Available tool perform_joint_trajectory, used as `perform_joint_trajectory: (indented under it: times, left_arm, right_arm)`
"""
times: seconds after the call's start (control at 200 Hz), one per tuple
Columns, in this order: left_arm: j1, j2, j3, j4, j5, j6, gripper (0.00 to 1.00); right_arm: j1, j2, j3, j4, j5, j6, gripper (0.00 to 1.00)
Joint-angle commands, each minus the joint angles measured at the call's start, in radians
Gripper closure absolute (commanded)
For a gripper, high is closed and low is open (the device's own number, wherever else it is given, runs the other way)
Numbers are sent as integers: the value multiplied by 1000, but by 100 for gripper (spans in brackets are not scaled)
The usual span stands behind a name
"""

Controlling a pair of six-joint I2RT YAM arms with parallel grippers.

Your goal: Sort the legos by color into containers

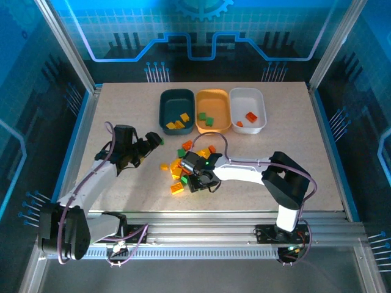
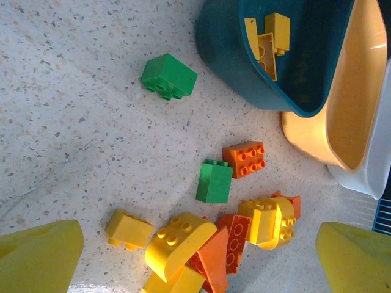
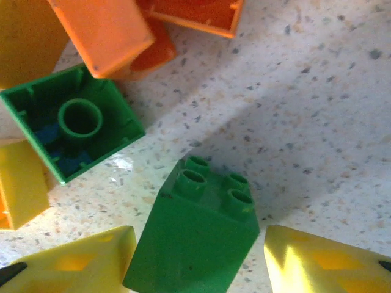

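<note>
Loose legos (image 1: 183,166) in yellow, green and red/orange lie in a pile at the table's middle. My right gripper (image 1: 194,181) is down at the pile's near side. In the right wrist view it (image 3: 198,268) stands open, a green brick (image 3: 195,238) between its fingers and a gap on the right. My left gripper (image 1: 155,141) hovers left of the pile, open (image 2: 195,268) over bare table. At the back stand the dark teal tray (image 1: 166,104) with yellow bricks, the orange-yellow tray (image 1: 213,97) with green ones, and the white tray (image 1: 244,96) with red ones.
A hollow green brick (image 3: 70,125) lies upside down left of the right gripper, with orange bricks (image 3: 101,33) beyond it. In the left wrist view a lone green brick (image 2: 168,76) sits near the teal tray's wall (image 2: 244,67). Metal frame rails border the table.
</note>
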Motion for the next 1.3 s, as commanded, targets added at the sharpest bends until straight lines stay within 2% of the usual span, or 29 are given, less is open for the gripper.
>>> perform_joint_trajectory:
  times: [0.0, 0.255, 0.43, 0.54, 0.63, 0.76, 0.895, 1.131, 1.211, 1.261, 1.296]
  left_arm:
    - [5, 20, -18, 16, 32, 17, 1]
    - [5, 89, -8, 62, 67, 9, 1]
    - [4, 115, 13, 66, 100, 8, 1]
    - [-8, 125, -3, 105, 146, -14, 1]
    - [-47, 156, -12, 132, 160, -23, 1]
    - [-90, 201, -13, 131, 176, -26, 6]
    - [-102, 191, 7, 25, 98, 9, 7]
    - [-102, 196, 70, -99, 19, 89, 7]
    - [-101, 228, 109, -123, -27, 128, 6]
    - [-101, 256, 134, -129, -60, 150, 5]
    - [-101, 278, 157, -135, -90, 159, 5]
  right_arm:
    - [-20, -19, -11, -33, 39, 8, 53]
    - [-53, -50, -28, -50, 58, -18, 66]
    - [-72, -113, 15, -84, 113, -75, 68]
    - [-155, -154, 84, -98, 142, -159, 67]
    - [-269, -153, 151, -57, 136, -229, 67]
    - [-410, -45, 280, -19, 92, -289, 67]
    - [-494, 100, 447, -32, 79, -336, 66]
    - [-559, 340, 736, -121, 1, -373, 63]
    - [-564, 375, 777, -132, -8, -376, 61]
    - [-569, 389, 797, -134, -26, -376, 58]
    - [-573, 404, 822, -147, -46, -375, 52]
